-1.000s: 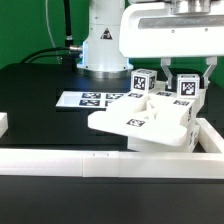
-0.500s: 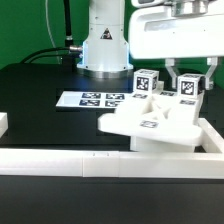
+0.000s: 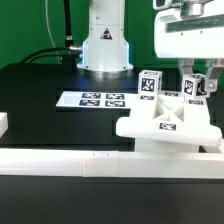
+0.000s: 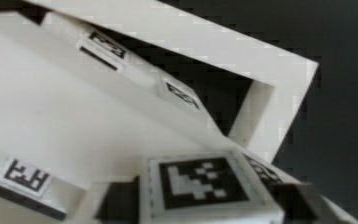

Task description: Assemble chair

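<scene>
Chair point(image 3: 168, 127) sits against the border wall point(image 3: 60, 163), open table point(image 3: 40, 85) at nine o'clock. Gripper point(image 3: 197, 82), at the chair's one o'clock, is clamped on its tagged post point(image 3: 195, 88).

We see that the matte white blocky plastic chair assembly point(image 3: 167, 125) has slid toward the exterior view's right along the low white border wall point(image 3: 60, 160), baring more of the black tabletop point(image 3: 45, 95) beside the flat white marker board point(image 3: 90, 100). The glossy white robot gripper point(image 3: 195, 72) has shifted right with it and now sits partly out of frame.
</scene>
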{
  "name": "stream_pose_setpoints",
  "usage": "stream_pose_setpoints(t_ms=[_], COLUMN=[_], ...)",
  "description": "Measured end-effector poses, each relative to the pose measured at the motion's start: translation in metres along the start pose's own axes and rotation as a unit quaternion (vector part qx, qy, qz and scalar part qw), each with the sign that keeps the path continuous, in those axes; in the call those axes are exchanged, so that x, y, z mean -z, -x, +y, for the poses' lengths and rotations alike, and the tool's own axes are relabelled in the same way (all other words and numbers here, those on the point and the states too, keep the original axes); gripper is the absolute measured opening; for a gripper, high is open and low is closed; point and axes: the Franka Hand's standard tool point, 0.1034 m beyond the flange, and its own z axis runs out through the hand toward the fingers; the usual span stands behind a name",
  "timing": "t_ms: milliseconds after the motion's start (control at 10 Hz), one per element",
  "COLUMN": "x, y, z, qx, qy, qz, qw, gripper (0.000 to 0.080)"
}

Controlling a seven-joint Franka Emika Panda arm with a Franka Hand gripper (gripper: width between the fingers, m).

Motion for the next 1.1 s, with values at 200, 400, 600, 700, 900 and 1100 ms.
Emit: stream_pose_setpoints(t_ms=[200, 400, 600, 700, 900, 1100], x=[0.002, 0.000, 0.000, 0.002, 0.001, 0.004], y=[-0.004, -0.010, -0.010, -0.009, -0.007, -0.016], z=[0.000, 0.000, 0.000, 0.000, 0.001, 0.001], qx=[0.178, 0.287, 0.369, 0.454, 0.503, 0.544], qy=[0.003, 0.004, 0.006, 0.014, 0.008, 0.009], qz=[-0.001, -0.001, -0.002, -0.004, 0.002, 0.002], qw=[0.984, 0.958, 0.929, 0.891, 0.864, 0.839], gripper=[0.0613, 0.0642, 0.0647, 0.0649, 0.0649, 0.0649])
